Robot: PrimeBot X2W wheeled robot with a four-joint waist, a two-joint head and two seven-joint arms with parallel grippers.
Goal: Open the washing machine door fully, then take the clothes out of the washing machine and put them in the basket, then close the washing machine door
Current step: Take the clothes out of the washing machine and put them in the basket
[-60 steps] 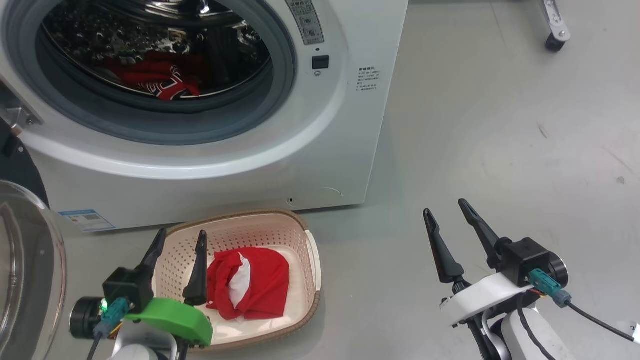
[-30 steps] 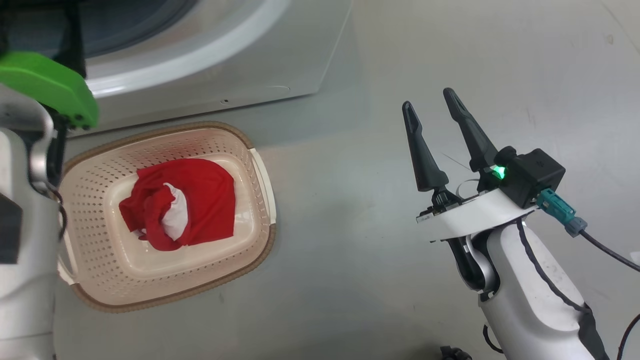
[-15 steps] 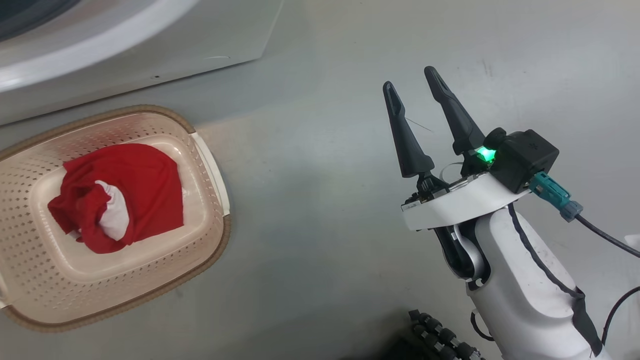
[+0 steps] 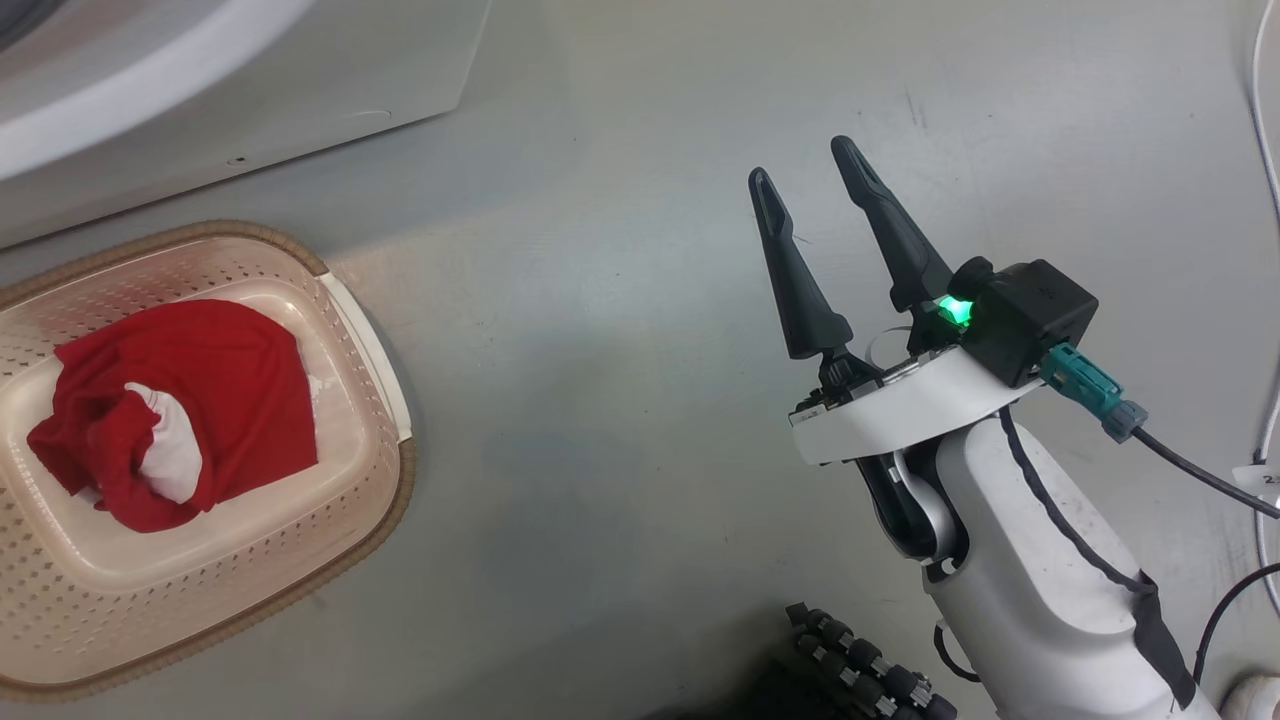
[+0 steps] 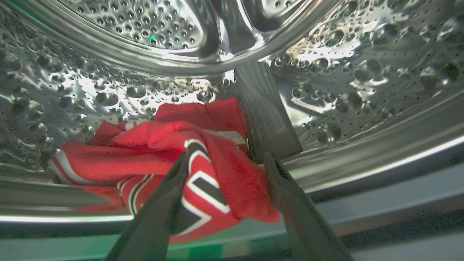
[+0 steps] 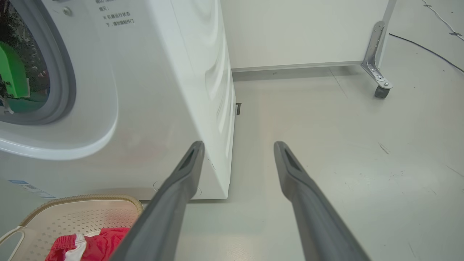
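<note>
Inside the washing machine's (image 4: pixel 250 90) perforated steel drum (image 5: pixel 344 54) lies a red jersey (image 5: pixel 163 145) with a black-and-white number. My left gripper (image 5: pixel 226 156) is open, its two fingers on either side of a fold of the jersey, not closed on it. A red garment with a white patch (image 4: pixel 230 400) lies in the cream basket (image 4: pixel 390 470) on the floor before the machine. My right gripper (image 4: pixel 802 165) hangs open and empty over bare floor to the right of the basket. In the right wrist view my right gripper (image 6: pixel 238 145) points past the machine's (image 6: pixel 163 90) corner. The washing machine door is out of view.
A grey drum paddle (image 5: pixel 266 116) stands just right of the jersey. A caster on a metal leg (image 6: pixel 380 90) stands by the far wall. Cables (image 4: pixel 1265 150) run along the floor at the right. A black ribbed part (image 4: pixel 870 680) shows at the bottom edge.
The head camera has swung down and right, so the machine and basket slid left. My left arm has moved from above the basket into the drum and left the head view. The right gripper stays open.
</note>
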